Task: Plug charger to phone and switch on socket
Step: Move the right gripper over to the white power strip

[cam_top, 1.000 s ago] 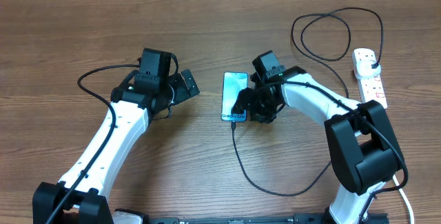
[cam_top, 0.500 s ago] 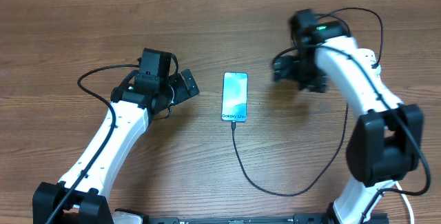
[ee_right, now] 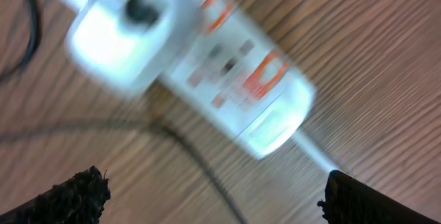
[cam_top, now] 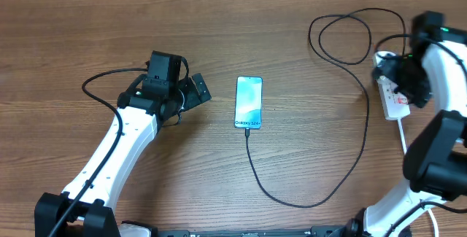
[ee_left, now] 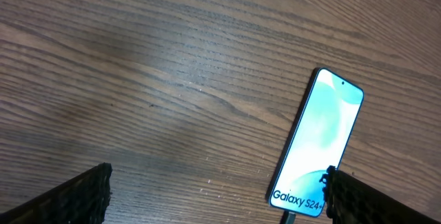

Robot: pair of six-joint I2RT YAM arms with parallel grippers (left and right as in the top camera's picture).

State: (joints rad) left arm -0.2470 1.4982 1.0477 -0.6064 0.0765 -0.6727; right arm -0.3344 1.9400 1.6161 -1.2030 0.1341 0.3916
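- The slim black-edged smartphone with the blue-teal gradient screen (cam_top: pixel 249 103) lies flat in the middle of the wood-grain counter (cam_top: pixel 73 33). It sits just beside the left end effector (ee_left: pixel 224 195), not touching it.
- The long thin black charger cable (cam_top: pixel 292 199) runs off the phone's lower edge, so the tip looks seated to me. It swings out in a big loop to the white plug (cam_top: pixel 392 62) on the white elongated power strip (ee_right: pixel 207 65) at the far right.
- The left end effector is released, jaws wide, holding nothing.
- The right end effector (ee_right: pixel 217 196) hangs right over the power strip, also spread wide and empty. So I'd say only the switch step is left.
- Readable text: "Galaxy S24+" at the phone's near end in the left wrist view. The strip's markings are too smeared to read, and I can't tell how the red rocker switches (ee_right: pixel 269 69) are set.
- What could go wrong:
  - The strip just lies loose on the counter, so an off-centre poke would probably shove or spin it instead of flipping a rocker.
  - Spread fingers could land on the plug or the wrong switch.
  - If the strip skids, the cable could drag and pull the tip out of the phone.
  - The thick white cord (ee_right: pixel 317 154) could snag too.
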